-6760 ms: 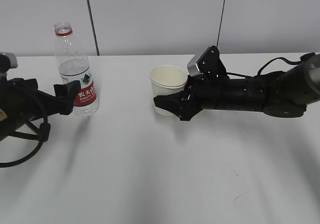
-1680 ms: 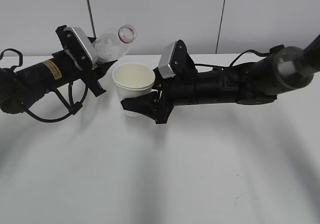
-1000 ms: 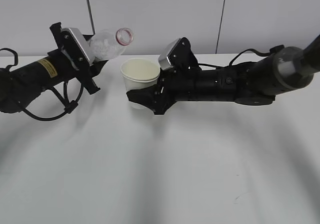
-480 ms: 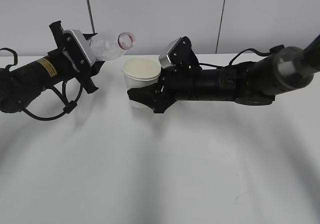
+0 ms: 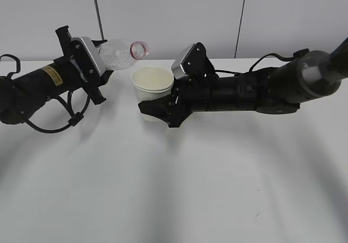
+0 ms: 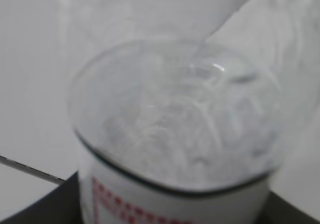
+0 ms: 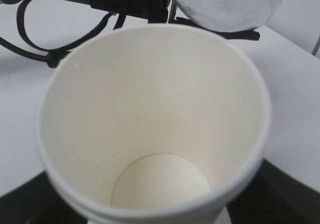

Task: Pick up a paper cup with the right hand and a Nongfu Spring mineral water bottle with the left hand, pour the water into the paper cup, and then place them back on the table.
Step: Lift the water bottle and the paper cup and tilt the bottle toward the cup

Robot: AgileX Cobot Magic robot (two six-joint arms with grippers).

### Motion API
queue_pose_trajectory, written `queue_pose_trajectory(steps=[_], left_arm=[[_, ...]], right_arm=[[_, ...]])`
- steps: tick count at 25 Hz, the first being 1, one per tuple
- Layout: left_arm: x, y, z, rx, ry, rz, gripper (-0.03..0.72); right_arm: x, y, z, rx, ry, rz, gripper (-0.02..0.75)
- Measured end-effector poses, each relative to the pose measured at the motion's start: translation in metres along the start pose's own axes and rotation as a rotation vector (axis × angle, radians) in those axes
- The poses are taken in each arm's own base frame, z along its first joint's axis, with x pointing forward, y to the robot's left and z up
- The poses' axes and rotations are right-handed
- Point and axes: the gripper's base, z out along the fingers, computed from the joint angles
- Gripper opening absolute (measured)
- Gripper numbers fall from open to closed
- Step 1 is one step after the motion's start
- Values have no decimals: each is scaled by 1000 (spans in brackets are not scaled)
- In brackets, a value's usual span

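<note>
— What is seen behind?
— A pale grey wall [image 5: 168, 14] is seen, split into panels by two dark seams [image 5: 97, 12].
— Anything else?
— Soft shadows [image 5: 163, 167] are cast in front.

Yellow sticker [image 5: 54, 75] on the left hand [image 5: 93, 75]: it carries small dark print, too small to read in the exterior view.
Bottle label [image 6: 150, 209]: the left wrist view shows only the top edge of the label on the Nongfu Spring mineral water bottle [image 5: 120, 54], white with a row of small red marks; blurred, no characters can be made out.
Paper cup [image 7: 150, 129]: plain cream-white inside and out, no print.
Right hand [image 5: 163, 108]: no lettering legible on the arm or its silver-grey block [image 5: 183, 64].
</note>
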Motion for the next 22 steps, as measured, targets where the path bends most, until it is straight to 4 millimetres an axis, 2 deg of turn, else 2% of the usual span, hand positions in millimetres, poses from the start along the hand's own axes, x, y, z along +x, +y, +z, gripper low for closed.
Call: queue_pose_trajectory(steps=[19,22], left_arm=[[-2,2,0,-30,-27,92,375],[-3,3,0,-32,-29,92,375]], right_arm=[[3,0,0,3,32,-14,522],[10,0,2,0,44,-4,522]])
